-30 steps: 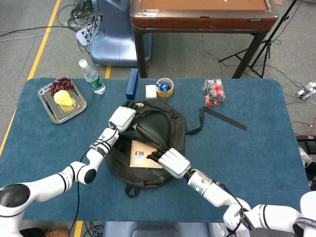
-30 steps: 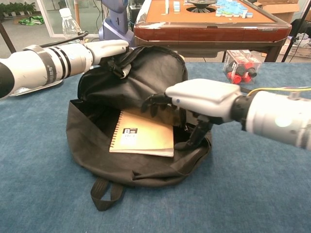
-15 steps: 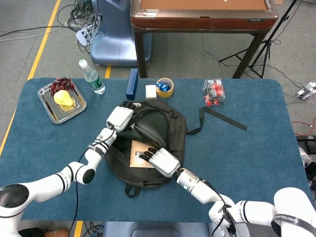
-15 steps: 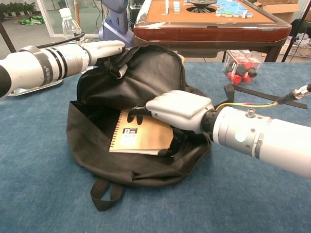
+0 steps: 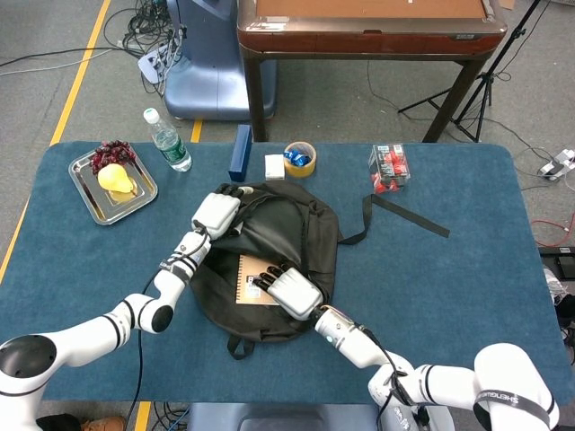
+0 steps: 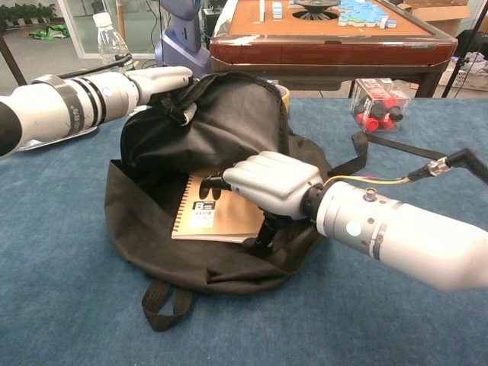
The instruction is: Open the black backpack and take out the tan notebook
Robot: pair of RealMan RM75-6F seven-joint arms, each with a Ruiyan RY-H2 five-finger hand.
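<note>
The black backpack (image 5: 301, 224) (image 6: 221, 114) lies open in the middle of the blue table. My left hand (image 5: 216, 214) (image 6: 156, 80) grips its upper flap and holds it raised at the far side. The tan notebook (image 5: 247, 274) (image 6: 206, 217) lies flat inside the opening, spiral edge to the left. My right hand (image 5: 292, 289) (image 6: 274, 179) covers the notebook's right part, fingers spread on the cover and thumb down at its right edge, not yet pinching it.
At the far left stand a metal tray (image 5: 85, 205) with a pear and grapes and a water bottle (image 5: 168, 142). Behind the bag are a blue box (image 5: 240, 153), a tape roll (image 5: 300, 159) and a clear box of red items (image 5: 389, 168). A strap (image 5: 409, 214) trails right.
My right hand has moved left and down onto the notebook, its fingers now on the cover and thumb at the edge. The left hand keeps holding the flap up.
</note>
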